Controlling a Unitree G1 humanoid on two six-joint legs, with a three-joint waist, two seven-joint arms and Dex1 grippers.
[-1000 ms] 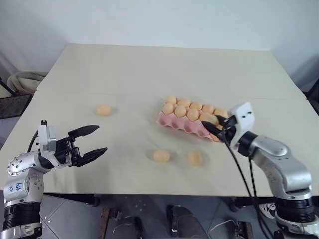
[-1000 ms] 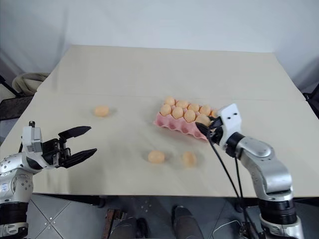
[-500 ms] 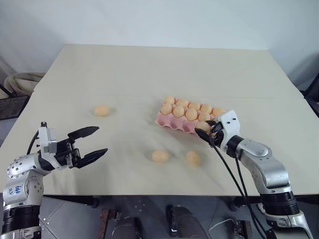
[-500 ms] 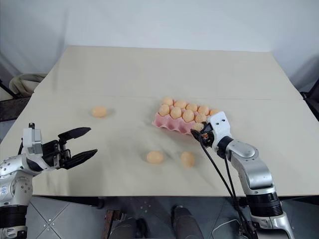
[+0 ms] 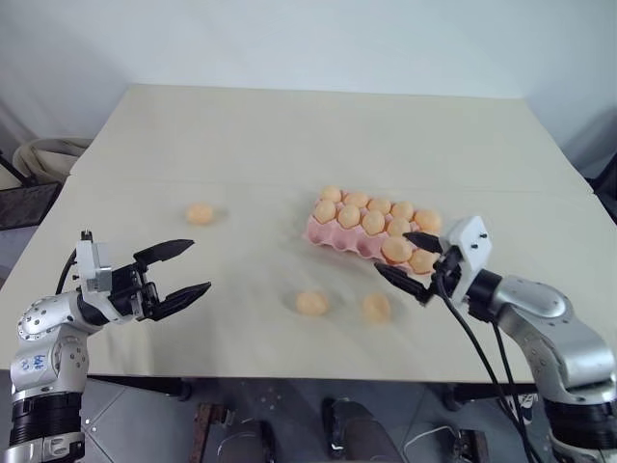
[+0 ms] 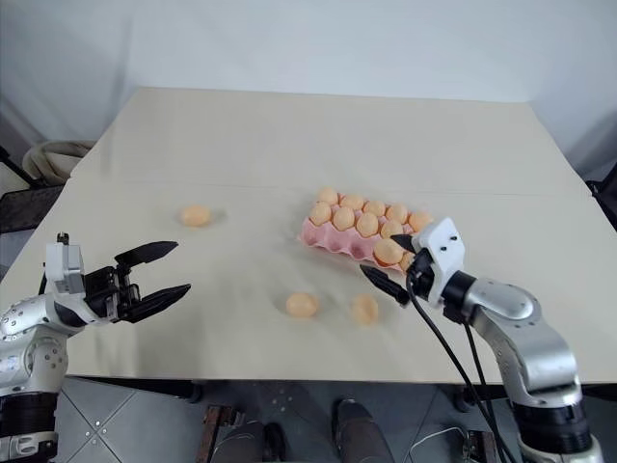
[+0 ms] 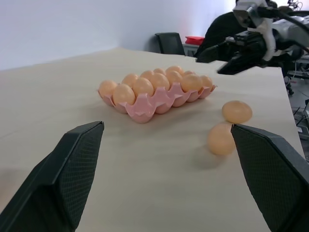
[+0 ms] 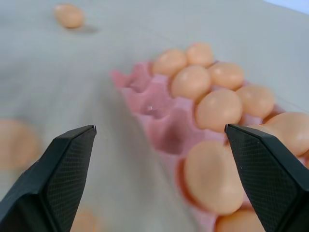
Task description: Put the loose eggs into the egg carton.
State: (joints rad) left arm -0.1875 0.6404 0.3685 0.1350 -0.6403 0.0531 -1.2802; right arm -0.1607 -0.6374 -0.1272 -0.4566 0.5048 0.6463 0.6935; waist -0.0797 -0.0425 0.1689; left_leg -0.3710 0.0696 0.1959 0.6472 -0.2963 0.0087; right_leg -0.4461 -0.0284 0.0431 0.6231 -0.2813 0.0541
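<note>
The pink egg carton lies right of the table's middle, most of its cups holding eggs; in the right wrist view some cups at its left end are bare. Three loose eggs rest on the table: one far left and two side by side in front of the carton. My right gripper hovers open at the carton's near right corner, holding nothing. Open and holding nothing too, my left gripper hangs over the table's near left, well apart from every egg.
The pale tabletop stretches wide behind the carton. Black cables hang from my right wrist past the table's front edge. A dark bin and a coil of hose sit off the table's left side.
My right gripper opened and drew back a little from the carton's near right corner, leaving an egg in a cup there. The left gripper kept still.
</note>
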